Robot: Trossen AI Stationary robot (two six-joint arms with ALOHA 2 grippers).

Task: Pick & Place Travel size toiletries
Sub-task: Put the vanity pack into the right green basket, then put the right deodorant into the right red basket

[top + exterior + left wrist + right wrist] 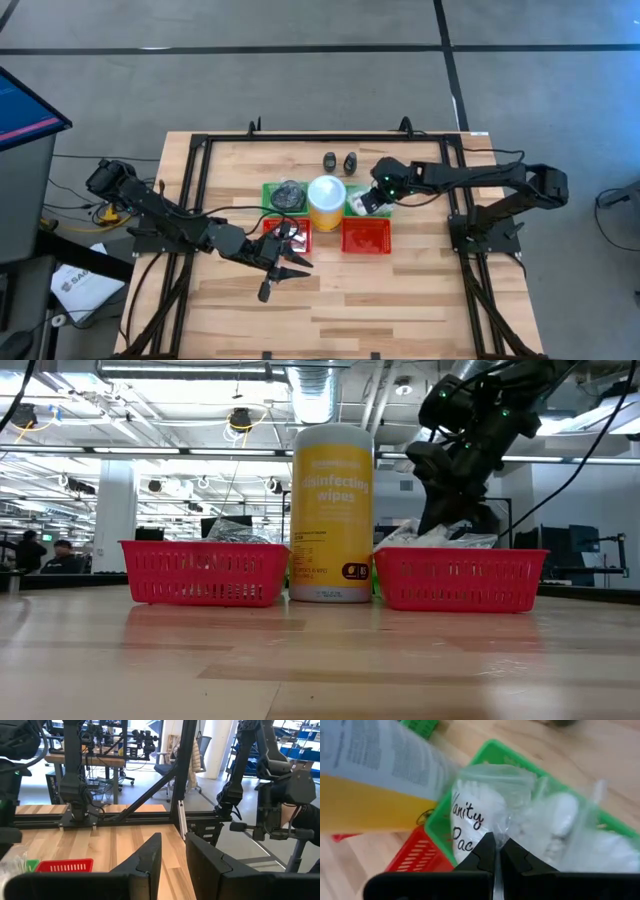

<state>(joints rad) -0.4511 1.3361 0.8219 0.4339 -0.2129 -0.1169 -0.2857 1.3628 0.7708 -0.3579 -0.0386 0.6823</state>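
Note:
My right gripper (372, 200) hangs over the right green tray (388, 210), shut on a clear-wrapped white packet (475, 810) printed "Vanity Pac". More lumpy white packets (560, 827) lie in that tray. In the low view the gripper (455, 520) stands right above the packets (440, 538). Dark grey pads (287, 195) fill the left green tray (268, 190). Two tiny black bottles (329, 160) (350, 161) stand on the table beyond the trays. My left gripper (292, 262) is open and empty, hovering just near of the left red tray (300, 240). My right gripper comes from above, pointing down, and pinches a raised fold of the packet's clear wrap (504, 832) between its two fingertips. The packet's white body still lies in the green tray (437, 827) among the others. One layer or several, I cannot tell.
The yellow wipes cylinder (326, 197) stands upright between the two green trays, close to my right gripper. The right red tray (366, 237) sits just near of the packet tray. A black frame (200, 150) runs round the table. Bare wood lies toward the near edge.

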